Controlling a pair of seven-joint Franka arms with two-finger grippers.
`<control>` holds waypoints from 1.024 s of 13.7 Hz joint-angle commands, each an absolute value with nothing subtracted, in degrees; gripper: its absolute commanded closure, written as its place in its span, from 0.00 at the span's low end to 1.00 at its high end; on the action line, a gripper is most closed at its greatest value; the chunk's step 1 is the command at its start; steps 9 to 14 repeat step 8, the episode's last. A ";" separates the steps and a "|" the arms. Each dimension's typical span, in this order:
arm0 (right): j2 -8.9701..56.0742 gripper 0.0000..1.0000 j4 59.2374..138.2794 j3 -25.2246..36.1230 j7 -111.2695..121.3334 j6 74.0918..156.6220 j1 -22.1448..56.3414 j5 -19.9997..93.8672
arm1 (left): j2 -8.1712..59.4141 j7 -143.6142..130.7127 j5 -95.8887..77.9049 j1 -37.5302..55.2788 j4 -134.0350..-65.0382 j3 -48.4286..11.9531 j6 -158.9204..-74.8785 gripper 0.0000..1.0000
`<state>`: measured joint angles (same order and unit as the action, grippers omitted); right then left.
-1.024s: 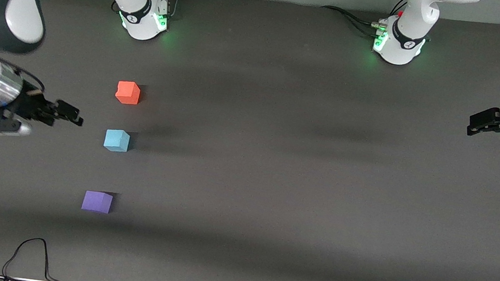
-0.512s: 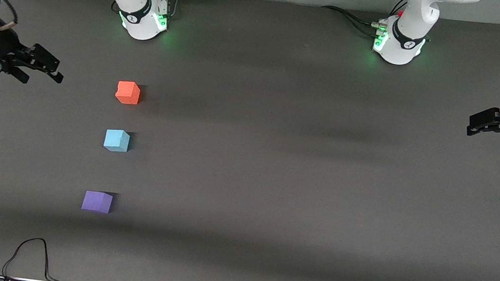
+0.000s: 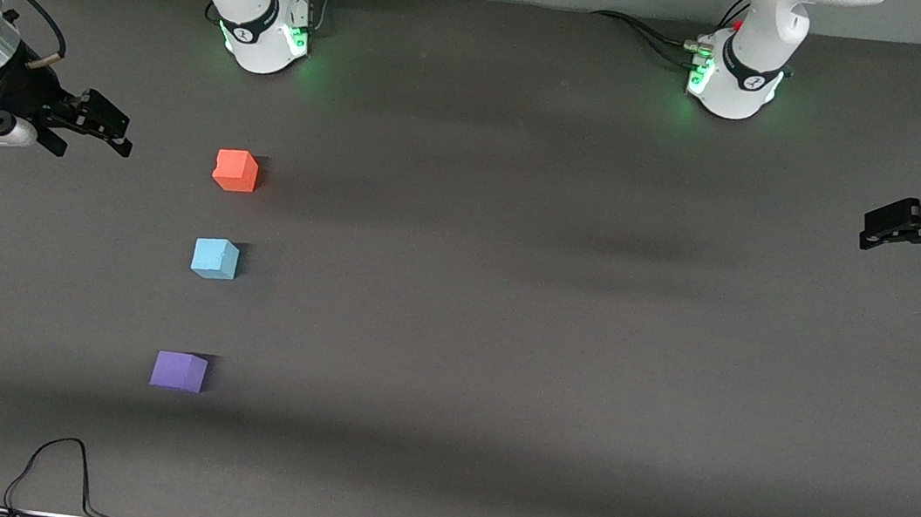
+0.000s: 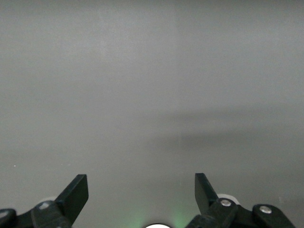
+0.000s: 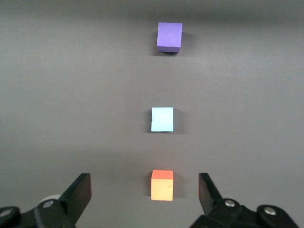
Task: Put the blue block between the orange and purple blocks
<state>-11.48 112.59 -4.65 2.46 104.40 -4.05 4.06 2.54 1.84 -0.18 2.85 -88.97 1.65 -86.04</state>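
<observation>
Three small cubes stand in a line on the dark table toward the right arm's end. The orange block (image 3: 236,170) is farthest from the front camera, the blue block (image 3: 214,258) is in the middle, and the purple block (image 3: 179,371) is nearest. The right wrist view shows the orange block (image 5: 162,185), blue block (image 5: 162,119) and purple block (image 5: 169,37). My right gripper (image 3: 103,131) is open and empty, over the table beside the orange block and apart from it; it also shows in its wrist view (image 5: 145,190). My left gripper (image 3: 877,229) waits open over the left arm's end (image 4: 140,186).
The two arm bases (image 3: 264,32) (image 3: 737,82) stand along the table edge farthest from the front camera. A black cable (image 3: 62,464) loops on the table near the front edge, nearer to the camera than the purple block.
My right gripper has moved from beside the blue block to beside the orange block, first swinging outward, then back a little toward the cubes. The blocks and the left arm have not moved.
</observation>
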 commanded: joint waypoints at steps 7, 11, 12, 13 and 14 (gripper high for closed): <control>-3.78 0.00 105.92 -5.27 1.67 100.99 -4.40 2.46 | 1.49 1.67 -0.09 3.52 -90.26 2.11 -87.01 0.00; -3.52 0.00 105.39 -5.27 1.76 100.90 -4.39 2.46 | 1.41 1.67 -0.09 3.52 -90.26 2.11 -87.01 0.00; -3.52 0.00 105.39 -5.27 1.76 100.90 -4.39 2.46 | 1.41 1.67 -0.09 3.52 -90.26 2.11 -87.01 0.00; -3.52 0.00 105.39 -5.27 1.76 100.90 -4.39 2.46 | 1.41 1.67 -0.09 3.52 -90.26 2.11 -87.01 0.00; -3.52 0.00 105.39 -5.27 1.76 100.90 -4.39 2.46 | 1.41 1.67 -0.09 3.52 -90.26 2.11 -87.01 0.00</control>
